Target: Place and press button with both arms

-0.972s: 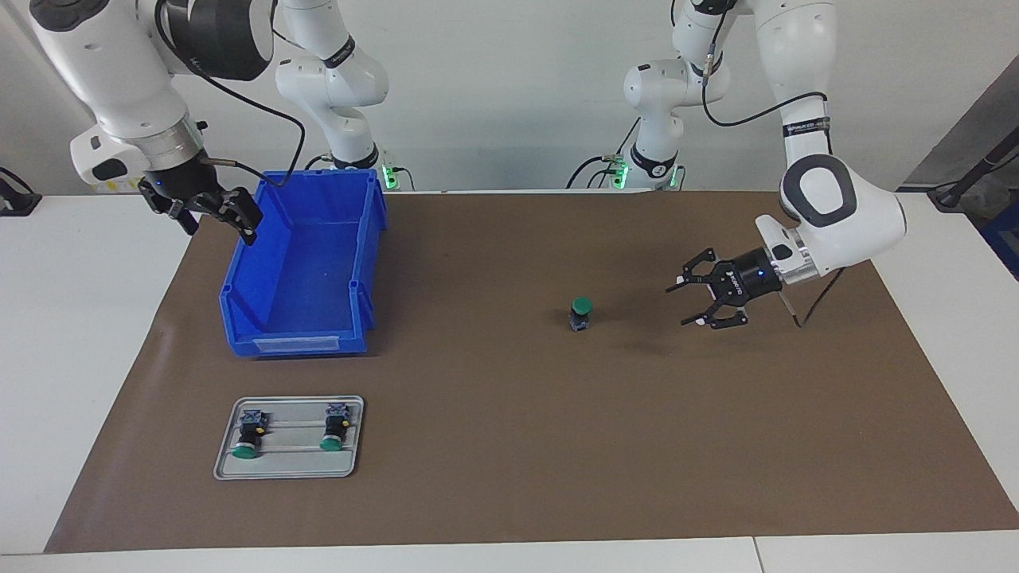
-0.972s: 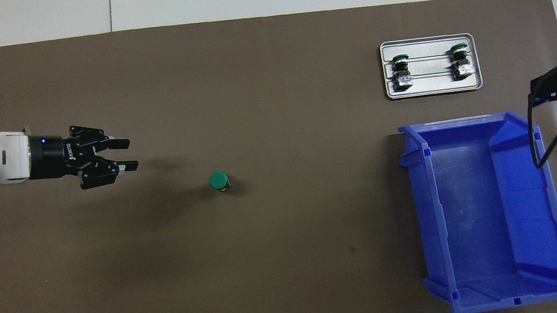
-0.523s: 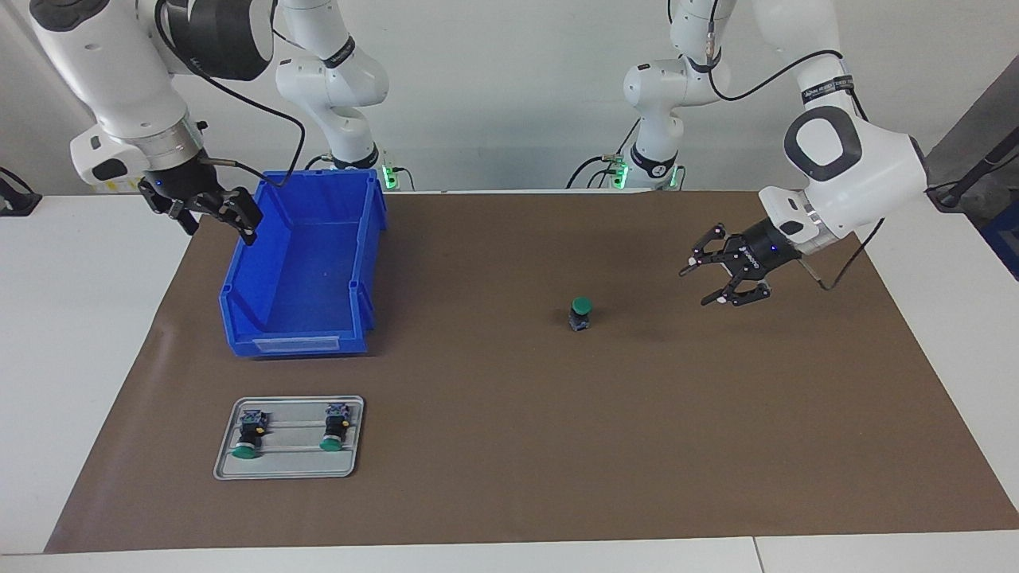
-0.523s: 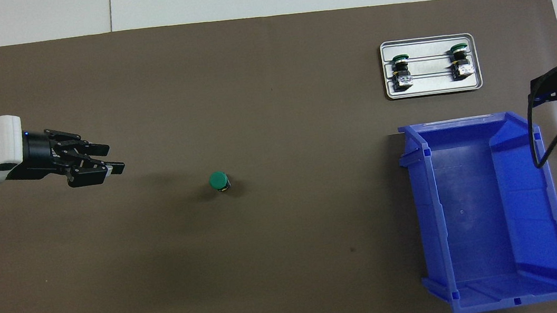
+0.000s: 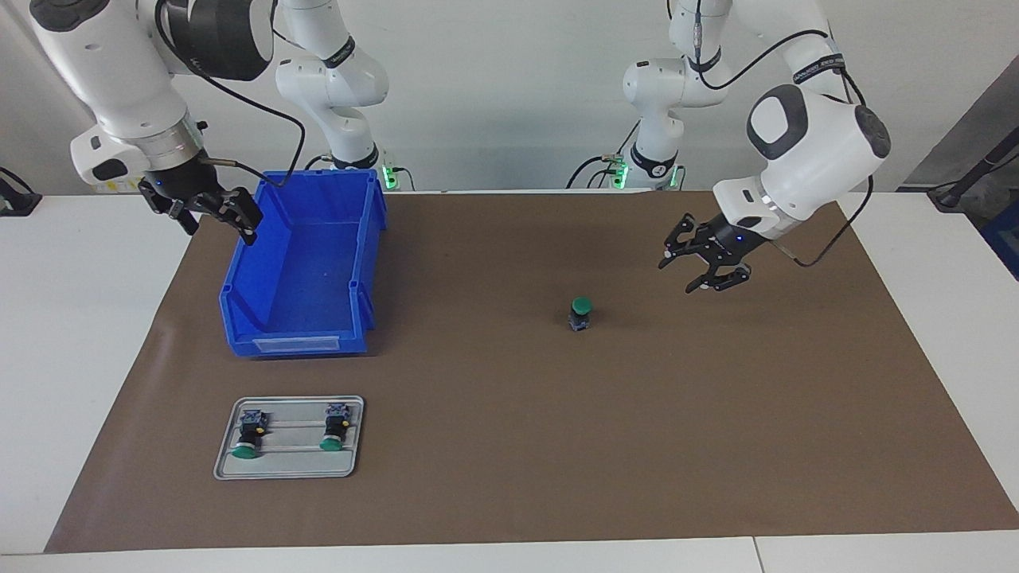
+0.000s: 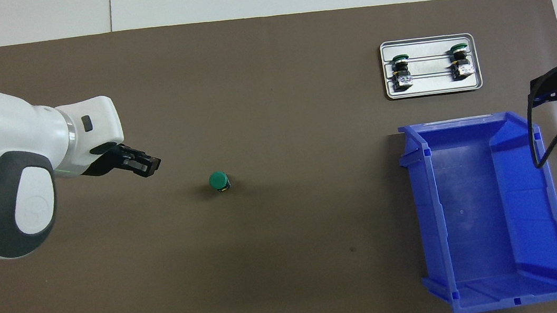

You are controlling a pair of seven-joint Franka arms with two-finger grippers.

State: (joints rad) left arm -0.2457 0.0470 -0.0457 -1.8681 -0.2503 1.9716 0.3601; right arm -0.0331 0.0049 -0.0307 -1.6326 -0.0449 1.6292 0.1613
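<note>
A: Button [image 5: 581, 313] position?

B: Upright on the brown mat [image 5: 509, 477], green cap up, near the middle of the desk [image 5: 80, 318], somewhat toward the left arm's end. Nothing touches it.

A: Left end effector [image 5: 700, 265]?

B: In the air over bare mat, between the button and the left arm's end of the desk, well apart from the button. It holds nothing. Fingers look partly drawn in, a gap showing between the tips in the facing view; whether they count as spread or pressed together I cannot tell. In the overhead view the white wrist covers most of it and only the black tips [image 6: 144, 164] stick out, pointing toward the button.

A: Right end effector [image 5: 219, 211]?

B: Raised over the rim of the blue bin [image 5: 302, 318], at the bin's corner farthest from the robots on the right arm's end. Fingers spread, empty. That arm waits.

A: Other items?

B: A grey metal tray [image 5: 288, 468] on the mat, farther from the robots than the bin. Two more green-capped buttons lie on their sides on it, one [image 5: 248, 434] beside the other [image 5: 334, 427], apart.
</note>
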